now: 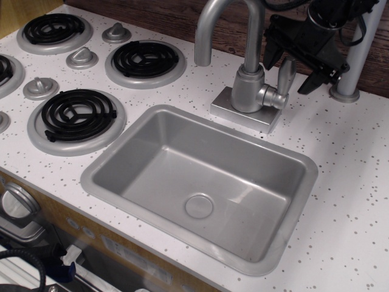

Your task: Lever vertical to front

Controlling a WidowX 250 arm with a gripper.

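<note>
The lever point(284, 78) is a short silver-grey rod that stands nearly upright. A round pivot stub point(275, 97) joins it to the right side of the faucet body point(248, 90). My black gripper point(290, 72) is at the top right, just above and around the lever's upper end. Its jaws are spread wide, one finger point(271, 56) left of the lever and one point(315, 79) to its right. The lever's tip is visible in front of the gripper, and I see no finger pressing on it.
The curved spout point(209, 24) rises behind the grey sink point(103, 176). A silver post point(352, 58) stands right of the gripper. Several black burners point(78, 114) and cone knobs point(82, 58) fill the left of the white speckled counter point(346, 182).
</note>
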